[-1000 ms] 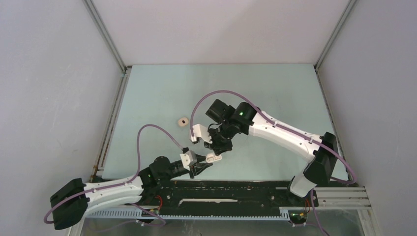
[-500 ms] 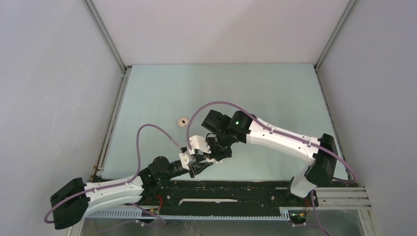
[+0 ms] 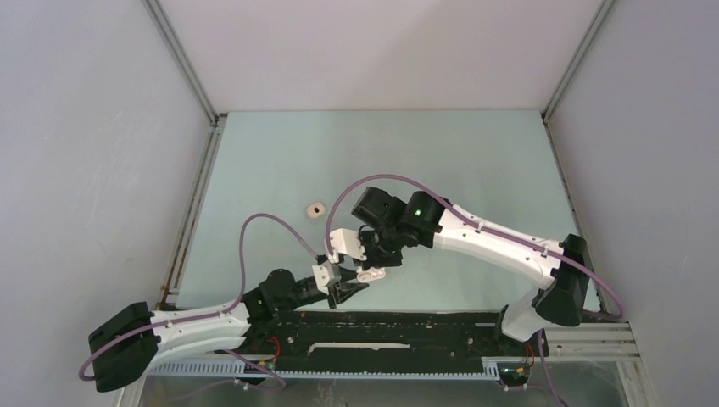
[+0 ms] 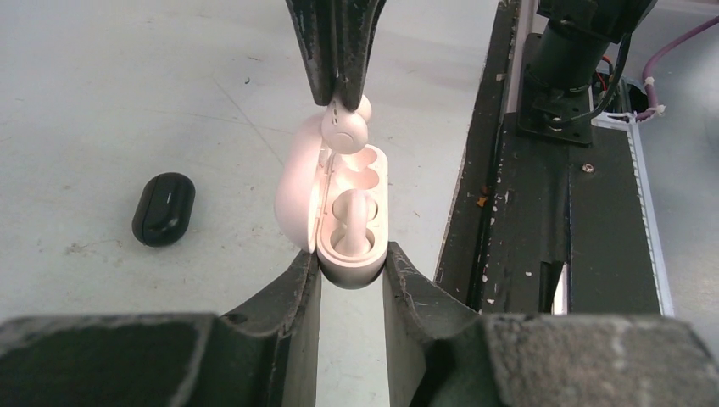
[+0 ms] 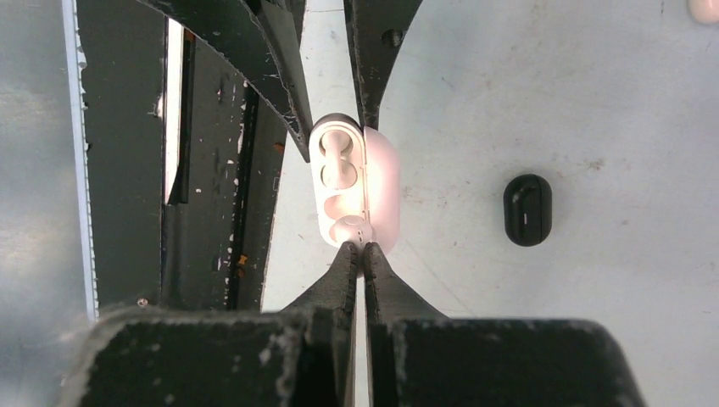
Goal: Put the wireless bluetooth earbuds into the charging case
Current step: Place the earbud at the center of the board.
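Observation:
My left gripper [image 4: 352, 264] is shut on the near end of a pale pink charging case [image 4: 348, 212] and holds it with the lid open to the back. One pale pink earbud [image 4: 351, 227] sits in the near socket. My right gripper [image 5: 363, 251] is shut and presses with its tips on a second pale pink earbud [image 5: 349, 231] at the case's far socket [image 4: 346, 129]. In the top view the case [image 3: 370, 275] lies between the left gripper [image 3: 348, 289] and the right gripper [image 3: 378, 261].
A black pill-shaped case [image 4: 164, 209] lies on the table behind the held case and also shows in the right wrist view [image 5: 527, 210]. A small cream object [image 3: 315, 209] lies farther back left. The black base rail [image 3: 398, 326] runs along the near edge.
The right gripper has stayed at the case held by the left gripper and turned slightly. The left gripper has barely moved.

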`<act>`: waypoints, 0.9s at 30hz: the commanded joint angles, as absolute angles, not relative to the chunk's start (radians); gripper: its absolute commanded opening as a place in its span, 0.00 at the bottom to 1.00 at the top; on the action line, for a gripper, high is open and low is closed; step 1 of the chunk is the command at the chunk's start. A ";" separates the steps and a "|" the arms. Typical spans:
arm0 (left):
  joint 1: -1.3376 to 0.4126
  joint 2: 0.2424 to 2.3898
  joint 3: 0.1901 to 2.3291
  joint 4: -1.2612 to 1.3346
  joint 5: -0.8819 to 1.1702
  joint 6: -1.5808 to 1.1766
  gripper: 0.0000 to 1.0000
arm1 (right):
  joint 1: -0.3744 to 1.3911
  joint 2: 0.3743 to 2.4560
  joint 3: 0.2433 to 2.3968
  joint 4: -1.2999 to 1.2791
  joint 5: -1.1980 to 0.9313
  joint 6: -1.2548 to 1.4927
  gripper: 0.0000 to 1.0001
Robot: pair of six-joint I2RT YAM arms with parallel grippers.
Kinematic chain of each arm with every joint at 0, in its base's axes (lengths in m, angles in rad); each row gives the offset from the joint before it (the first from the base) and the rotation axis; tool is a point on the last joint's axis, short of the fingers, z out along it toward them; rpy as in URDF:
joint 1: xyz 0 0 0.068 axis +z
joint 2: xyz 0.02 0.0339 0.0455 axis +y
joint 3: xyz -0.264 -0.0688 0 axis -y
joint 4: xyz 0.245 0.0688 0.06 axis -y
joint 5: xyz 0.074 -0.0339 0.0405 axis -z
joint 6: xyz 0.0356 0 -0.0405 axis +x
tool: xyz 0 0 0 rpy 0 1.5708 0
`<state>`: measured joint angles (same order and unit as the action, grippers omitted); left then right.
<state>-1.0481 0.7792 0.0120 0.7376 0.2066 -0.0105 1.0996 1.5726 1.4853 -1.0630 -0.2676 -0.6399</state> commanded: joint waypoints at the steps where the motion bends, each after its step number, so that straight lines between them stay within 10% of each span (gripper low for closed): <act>1: -1.052 0.774 0.013 0.803 0.228 -0.022 0.00 | 1.099 1.538 1.482 -1.025 -0.255 -0.644 0.00; 27: -1.051 0.702 -0.048 0.852 0.150 -0.065 0.00 | 1.122 1.513 1.454 -1.001 -0.261 -0.644 0.00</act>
